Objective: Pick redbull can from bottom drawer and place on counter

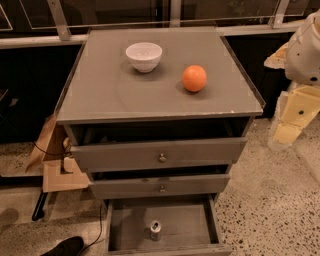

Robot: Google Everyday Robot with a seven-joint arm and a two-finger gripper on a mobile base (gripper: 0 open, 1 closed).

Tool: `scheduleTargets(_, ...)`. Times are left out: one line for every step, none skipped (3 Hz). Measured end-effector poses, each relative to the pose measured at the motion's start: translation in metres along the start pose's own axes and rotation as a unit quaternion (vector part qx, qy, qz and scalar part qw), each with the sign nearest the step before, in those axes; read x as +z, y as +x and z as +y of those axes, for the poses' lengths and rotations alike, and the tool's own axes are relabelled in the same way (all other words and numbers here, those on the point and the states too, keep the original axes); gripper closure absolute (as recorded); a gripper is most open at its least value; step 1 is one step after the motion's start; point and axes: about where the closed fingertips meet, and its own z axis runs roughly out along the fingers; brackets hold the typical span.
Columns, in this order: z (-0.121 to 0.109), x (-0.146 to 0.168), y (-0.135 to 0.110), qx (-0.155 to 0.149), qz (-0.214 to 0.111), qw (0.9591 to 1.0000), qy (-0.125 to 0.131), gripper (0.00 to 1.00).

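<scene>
Gripper (300,112) sits off to the right of the counter (110,85), wide open, so we'd drop low and come straight down on the redbull can (156,230), upright near-centre in the open bottom drawer (187,222), clear of the drawer above.

We see a pale speckled terrazzo floor (270,200) under dim, warm light. Behind runs a dark glazed wall (115,12) with slanted grey metal frame bars (60,20). At left leans a brown cardboard piece (57,175), with a black shoe (62,246) below it. The cream gripper (292,120) hangs at right, above the floor.
</scene>
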Motion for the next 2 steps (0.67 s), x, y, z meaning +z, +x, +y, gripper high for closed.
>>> scheduleTargets(0.0000,0.0000,0.0000,0.000,0.000,1.0000,0.000,0.00)
scheduleTargets(0.0000,0.0000,0.0000,0.000,0.000,1.0000,0.000,0.14)
